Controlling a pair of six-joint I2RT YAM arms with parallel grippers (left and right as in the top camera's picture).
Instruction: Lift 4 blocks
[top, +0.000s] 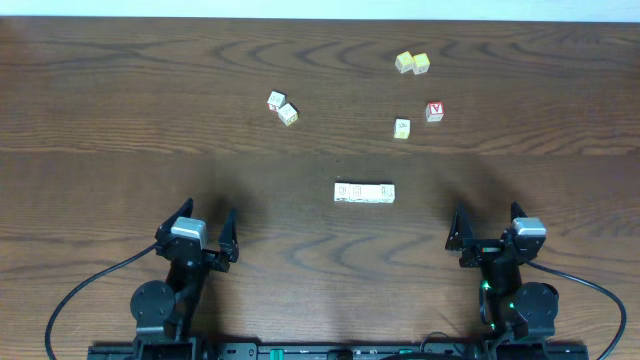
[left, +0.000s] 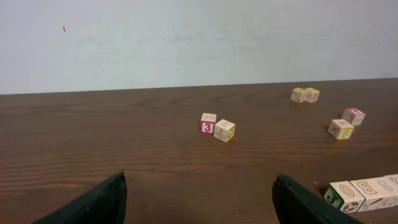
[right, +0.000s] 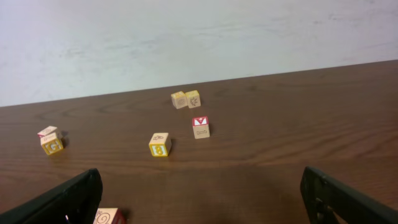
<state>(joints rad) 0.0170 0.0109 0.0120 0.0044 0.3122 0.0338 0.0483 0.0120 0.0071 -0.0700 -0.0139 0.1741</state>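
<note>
Watching from the robot's end of the counter (top: 100, 150). Nearest me: left pincer (top: 208, 225) and right pincer (top: 487, 228), both raised above the near edge, the left jaws partly open, the right spread wide, nothing between them.

Risks (judgement): the row of four blocks (top: 364, 192) lies end to end, touching but loose.
- Squeezed from its two ends, the line could buckle mid-row and spill if the push is uneven or off-axis.
- A pincer arriving crooked would shove the row apart before any grip forms.
- Taken singly, a jaw might knock the neighbouring block.

Position: the row sits just beyond the pincers and between them, somewhat nearer the right one, outside both sets of jaws.

Farther off: a lone cube (top: 401, 128), a red-faced cube (top: 434, 111), a cube pair (top: 282, 107), and a yellow-topped pair (top: 412, 62). All are well apart from the row, though one could be grabbed by mistake.
</note>
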